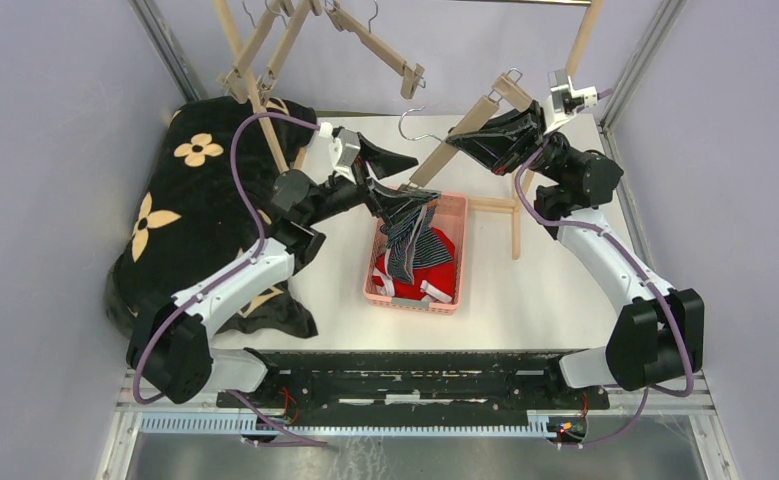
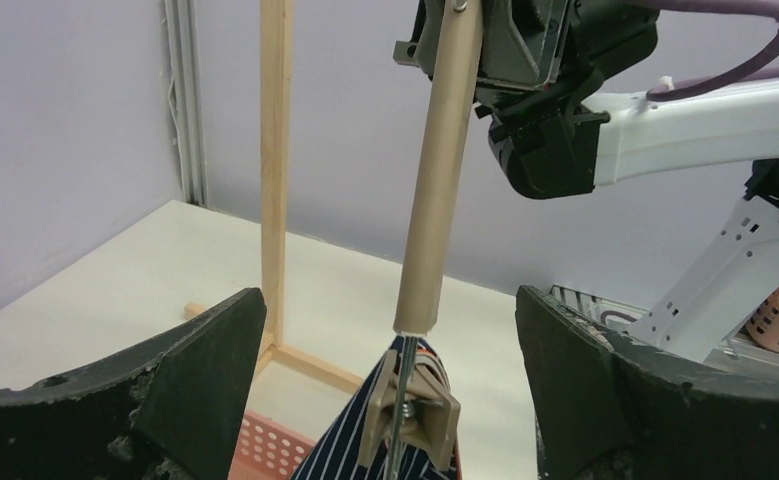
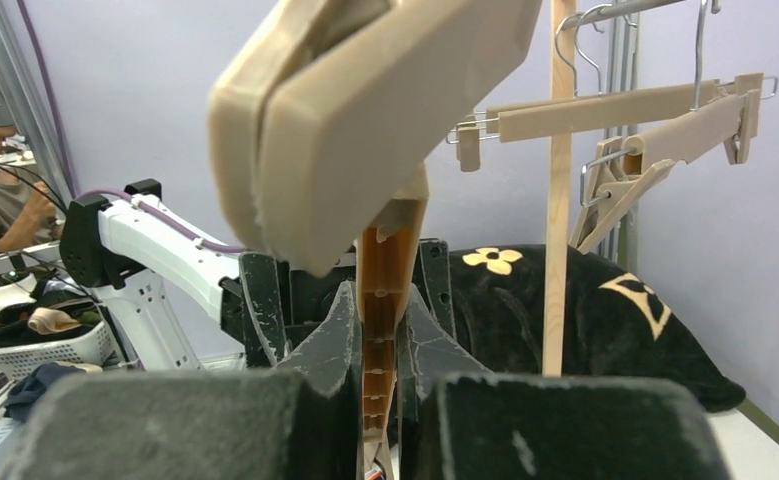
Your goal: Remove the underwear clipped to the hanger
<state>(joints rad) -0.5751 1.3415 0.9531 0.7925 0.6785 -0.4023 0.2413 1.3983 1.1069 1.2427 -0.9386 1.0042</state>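
The underwear sits in the middle of the white table (image 1: 545,300), in and over a pink basket (image 1: 459,262): the red briefs (image 1: 437,268) lie on the basket floor, and the dark blue striped boxers (image 1: 405,235) hang into it from above. At nine o'clock from the basket a black blanket (image 1: 200,215) with tan flowers is heaped along the table's left side. The left gripper (image 1: 393,185) hovers at eleven o'clock from the basket, released, with its fingers spread wide on either side of the lower clip of a wooden hanger (image 1: 433,162) and touching neither. In the left wrist view that clip (image 2: 412,412) has the top edge of the boxers in its bite. The hanger slants up toward one o'clock, where the right gripper (image 1: 457,140) is clenched on its bar. At three o'clock from the basket stands the wooden rack (image 1: 515,225), and spare hangers (image 1: 375,45) hang at eleven o'clock.
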